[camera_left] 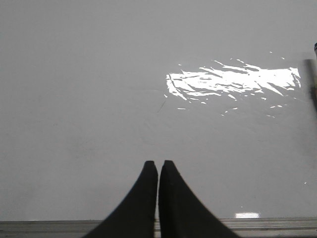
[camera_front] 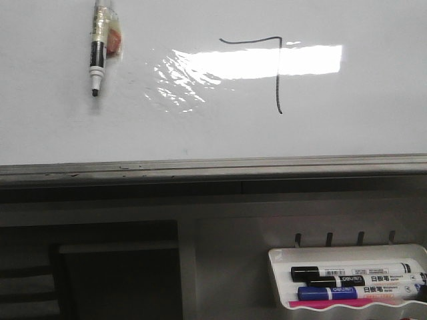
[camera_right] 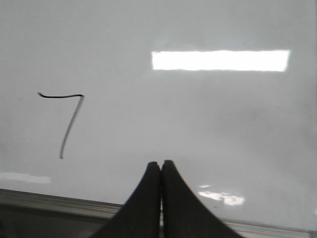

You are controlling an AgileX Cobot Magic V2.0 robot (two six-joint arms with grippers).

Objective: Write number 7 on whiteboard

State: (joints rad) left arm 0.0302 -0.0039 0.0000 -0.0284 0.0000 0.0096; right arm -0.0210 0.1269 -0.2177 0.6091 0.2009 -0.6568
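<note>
Checking the nearest items first, I found a white marker tray [camera_front: 280, 280] hanging low at the right in the front view, below the board's edge; it held two black-capped markers, a blue-capped marker and a pink one, lying lengthwise and close together. Neither gripper appeared in that view.

In the left wrist view, the left gripper [camera_left: 158, 164] had its two dark fingers drawn nearly together, with only a thin slit between the tips and nothing held. It pointed at bare board surface, with a ragged light reflection [camera_left: 233, 82] beyond the fingertips.

In the right wrist view, the right gripper [camera_right: 161, 164] had its fingers pressed together, also holding nothing. The number 7 [camera_right: 67, 119] lay off to one side of those fingertips and apart from them, not touched by them.

Farther off, the whiteboard [camera_front: 60, 127] filled the upper front view above its grey metal lower edge [camera_front: 200, 167]. The 7 stood right of centre, its vertical stroke crossing the bright rectangular reflection [camera_front: 307, 60]. At upper left, well apart from the numeral, a black-tipped marker [camera_front: 98, 57] hung tip downward against the board, wrapped in clear tape.
</note>
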